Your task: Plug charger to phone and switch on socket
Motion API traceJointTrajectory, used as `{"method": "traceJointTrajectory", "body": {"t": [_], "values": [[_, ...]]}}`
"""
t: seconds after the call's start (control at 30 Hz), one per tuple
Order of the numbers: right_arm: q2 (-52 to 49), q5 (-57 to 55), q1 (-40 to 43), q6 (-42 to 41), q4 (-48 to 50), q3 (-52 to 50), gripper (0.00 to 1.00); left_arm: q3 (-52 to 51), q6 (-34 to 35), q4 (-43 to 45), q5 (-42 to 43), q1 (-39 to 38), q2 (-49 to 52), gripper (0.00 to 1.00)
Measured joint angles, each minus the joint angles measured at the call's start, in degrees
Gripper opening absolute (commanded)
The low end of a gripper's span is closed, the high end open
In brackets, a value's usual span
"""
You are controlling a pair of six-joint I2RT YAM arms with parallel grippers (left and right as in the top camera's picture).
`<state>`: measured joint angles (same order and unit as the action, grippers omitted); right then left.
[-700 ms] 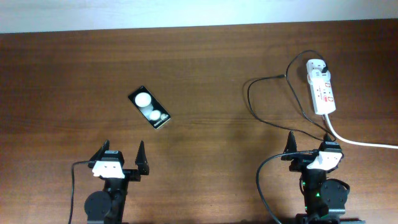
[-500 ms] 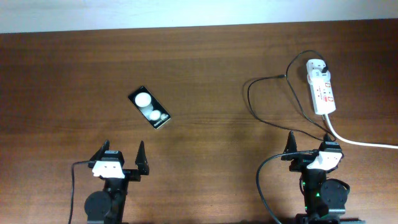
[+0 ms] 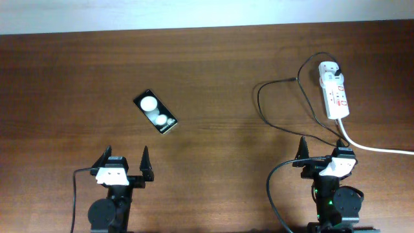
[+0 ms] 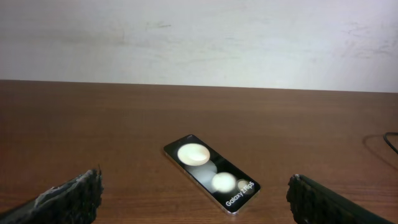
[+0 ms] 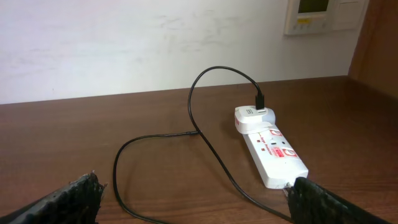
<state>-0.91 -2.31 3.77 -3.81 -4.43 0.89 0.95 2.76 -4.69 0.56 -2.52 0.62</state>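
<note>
From above, almost nothing is different from a moment ago: the left gripper has slid just a tiny bit to the left, and everything else sits where it did. Its fingers are spread wide apart and hold nothing. The right gripper is spread wide too, with nothing in it. The phone lies flat on the left side of the table, a little farther away than the left gripper. The socket lies far on the right. The charger loops over the table between the socket and the right gripper. From the left wrist, the phone sits right in front, between the two open fingers, but they do not touch it. From the right wrist, the charger's black plug sits in a white block on the far end of the socket. The thin cable curls to the left, and what looks like its small tip lies loose on the table. The open fingers touch nothing. So I think the job has hardly started: the tip is not in the phone, and I cannot tell if the switch is on.
</note>
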Motion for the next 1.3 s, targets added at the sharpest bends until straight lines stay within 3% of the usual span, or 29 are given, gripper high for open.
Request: {"method": "traceJointTrajectory", "body": {"t": [0.17,0.37,0.53,0.73,0.97,1.13,1.3], "values": [[0.00,0.00,0.00,-0.04,0.02,0.00,0.99,-0.04,0.00,0.96,0.00,0.00,0.02,0.99],[0.00,0.00,0.00,-0.02,0.02,0.00,0.99,-0.33,0.00,10.82,-0.20,0.00,0.00,0.99],[0.00,0.00,0.00,0.00,0.02,0.00,0.99,0.55,0.00,11.04,-0.20,0.00,0.02,0.99],[0.04,0.00,0.00,-0.04,0.02,0.00,0.99,16.26,-0.04,-3.45,-0.17,0.00,9.64,0.99],[0.22,0.00,0.02,-0.02,0.09,-0.04,0.99,34.93,-0.17,-18.80,0.96,0.00,35.87,0.99],[0.22,-0.02,0.02,-0.02,0.15,-0.04,0.99,52.28,-0.20,-37.68,1.60,-0.24,51.60,0.99],[0.22,0.00,0.02,0.00,0.11,-0.04,0.99,64.17,-0.20,-41.77,1.60,-4.68,61.51,0.99]]}}
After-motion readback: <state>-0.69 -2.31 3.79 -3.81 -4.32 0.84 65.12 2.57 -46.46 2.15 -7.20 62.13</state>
